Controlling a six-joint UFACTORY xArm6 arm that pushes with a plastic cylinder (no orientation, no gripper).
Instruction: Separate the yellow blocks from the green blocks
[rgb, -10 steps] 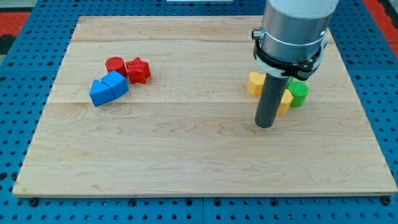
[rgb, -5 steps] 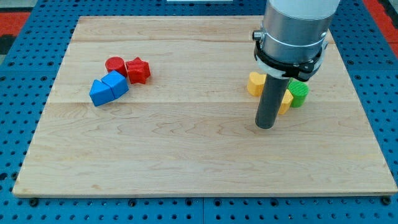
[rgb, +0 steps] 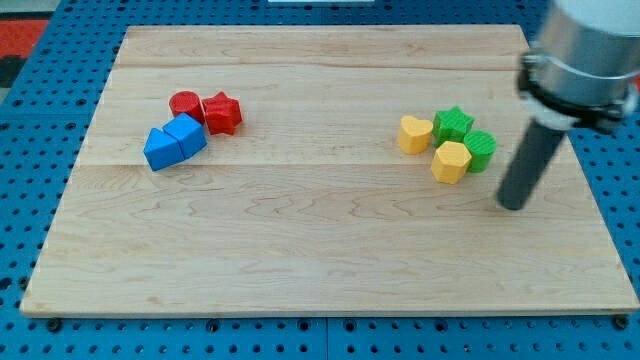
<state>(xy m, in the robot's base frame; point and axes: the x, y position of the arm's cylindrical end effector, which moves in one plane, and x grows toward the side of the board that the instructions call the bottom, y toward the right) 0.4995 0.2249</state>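
Observation:
Two yellow blocks and two green blocks sit bunched at the view's right. A yellow heart-like block (rgb: 413, 133) is leftmost. A green star (rgb: 453, 125) touches it on the right. A yellow block (rgb: 450, 161) lies below the star, against a green round block (rgb: 481, 150). My tip (rgb: 512, 204) rests on the board right of and below the bunch, apart from the green round block.
At the view's left, a red round block (rgb: 185, 105) and a red star (rgb: 222, 113) sit above two touching blue blocks (rgb: 173, 142). The wooden board (rgb: 320, 250) lies on a blue pegboard; its right edge is near my tip.
My tip has moved to the view's right, from just left of the lower yellow block to the right of the bunch. The green star now shows. The blocks have not moved.

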